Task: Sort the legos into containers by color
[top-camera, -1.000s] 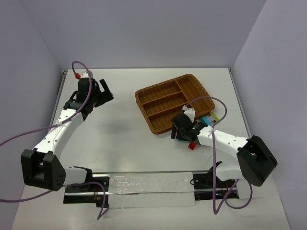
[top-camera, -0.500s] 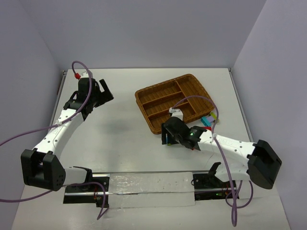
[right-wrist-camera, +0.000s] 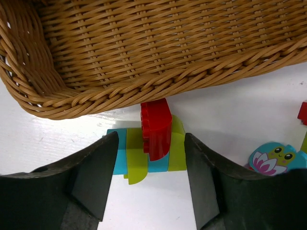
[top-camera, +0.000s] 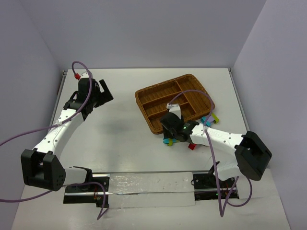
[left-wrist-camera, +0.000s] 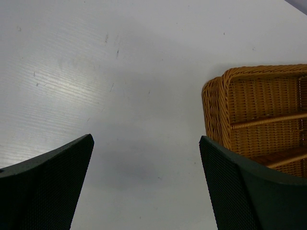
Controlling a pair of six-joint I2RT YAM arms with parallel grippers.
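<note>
Straddling the red lego with my right gripper, jaws released and clear either side, I'm lining up the pick as it's perching on a cyan lego and a yellow-green lego just short of the wicker tray, needing a square squeeze, then a lift.

A white counter lies under both pincers, matte and faintly scuffed, with a soft glare ahead and left of the left pincer. Pale lavender walls enclose it. The back wall is beyond the pincers, the left side wall is outboard of the left pincer, and the right side wall is outboard of the right pincer.
</note>
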